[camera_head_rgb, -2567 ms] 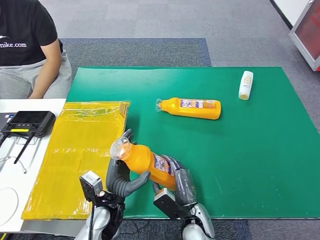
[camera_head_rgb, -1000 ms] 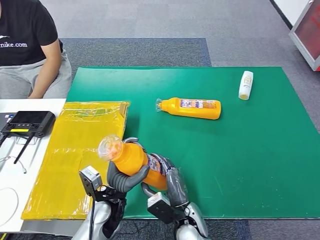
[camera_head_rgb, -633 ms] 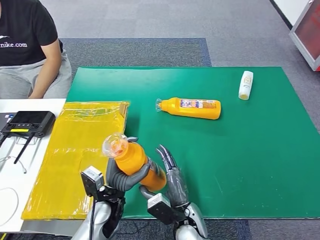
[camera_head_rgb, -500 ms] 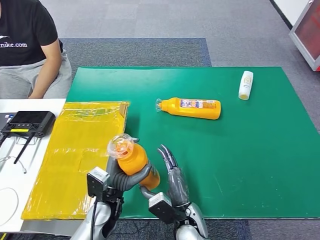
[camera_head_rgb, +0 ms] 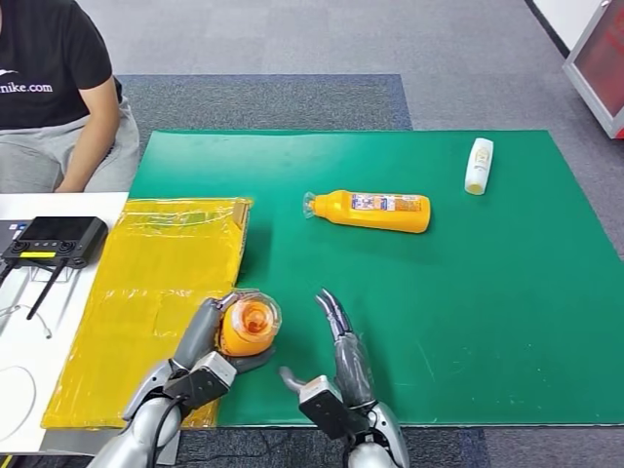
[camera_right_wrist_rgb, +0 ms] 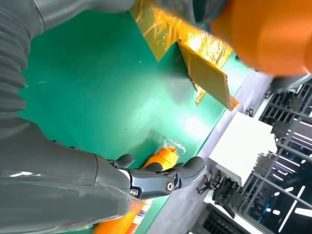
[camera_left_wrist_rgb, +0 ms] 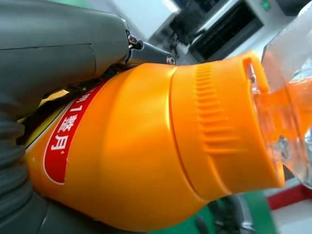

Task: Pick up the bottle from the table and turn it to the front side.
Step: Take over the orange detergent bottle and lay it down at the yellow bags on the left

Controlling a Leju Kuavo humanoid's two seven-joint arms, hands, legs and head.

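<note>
From the head view, the left robot hand point(camera_head_rgb: 214, 353) grips an orange bottle point(camera_head_rgb: 249, 327) above the table point(camera_head_rgb: 515, 322), its long axis running toward the camera, clear cap foremost. The right robot hand point(camera_head_rgb: 340, 363) holds nothing, fingers spread. The left wrist view shows the bottle's red label point(camera_left_wrist_rgb: 63, 141) with white Chinese characters. In the right wrist view, dark fingers point(camera_right_wrist_rgb: 158, 178) extend over the green mat.

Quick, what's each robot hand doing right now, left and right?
Left robot hand: holding the orange bottle.
Right robot hand: open, holding nothing.
</note>
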